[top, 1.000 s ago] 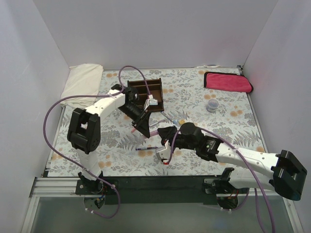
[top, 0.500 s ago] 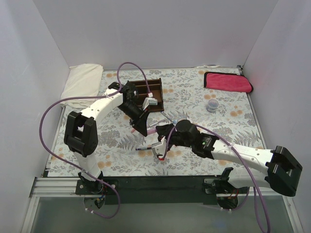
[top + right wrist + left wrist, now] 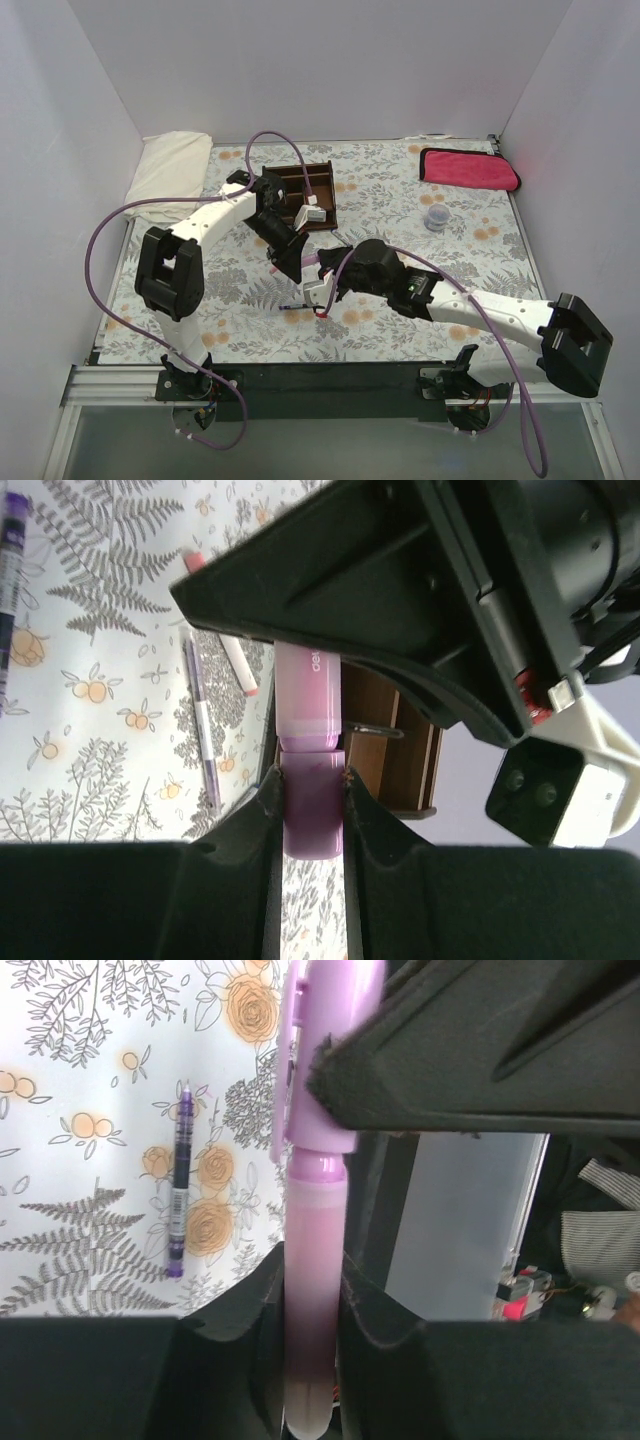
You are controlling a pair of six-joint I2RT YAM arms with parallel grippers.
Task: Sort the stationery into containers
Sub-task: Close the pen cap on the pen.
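Note:
A pink highlighter [image 3: 313, 1260] with a purple cap [image 3: 312, 800] is held off the table by both grippers. My left gripper [image 3: 312, 1295] is shut on its barrel; in the top view it [image 3: 292, 258] hangs just in front of the dark brown organizer [image 3: 330, 205]. My right gripper [image 3: 312, 795] is shut on the cap end, and in the top view it [image 3: 322, 278] meets the left one. A dark purple pen [image 3: 298, 306] lies on the table below them. A white marker with a pink cap [image 3: 225, 630] and a purple-and-white pen [image 3: 203, 725] lie near the organizer [image 3: 385, 760].
A magenta cloth [image 3: 468, 168] lies at the back right and a white folded cloth [image 3: 170, 170] at the back left. A small clear pot [image 3: 436, 217] stands right of centre. A tiny tan block [image 3: 343, 186] sits beside the organizer. White walls enclose the table.
My right gripper has moved left and up to the left gripper and now grips the highlighter's cap end. The left gripper has stayed in place, shut on the highlighter.

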